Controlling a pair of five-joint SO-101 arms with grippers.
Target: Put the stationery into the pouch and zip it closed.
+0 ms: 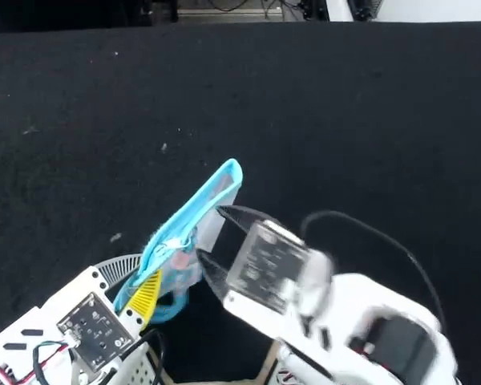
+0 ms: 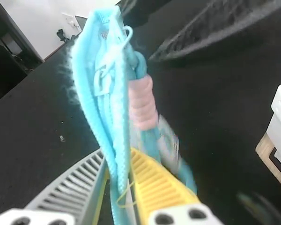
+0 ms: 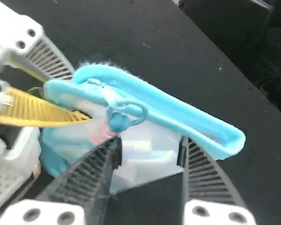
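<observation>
Left claw (image 2: 117,157) pinching the pouch (image 1: 194,207), right claw (image 3: 149,144) spread astride it, our right wrist view catching the zip ring (image 3: 130,111)

The pouch (image 3: 154,117) is up off the surface, tilted on edge: fuzzy light-blue zipper band on top, clear body below. Its ring pull (image 3: 126,112) sits near the end pinched by the left gripper (image 2: 116,154). White pieces (image 3: 140,154) show through the clear side.
</observation>
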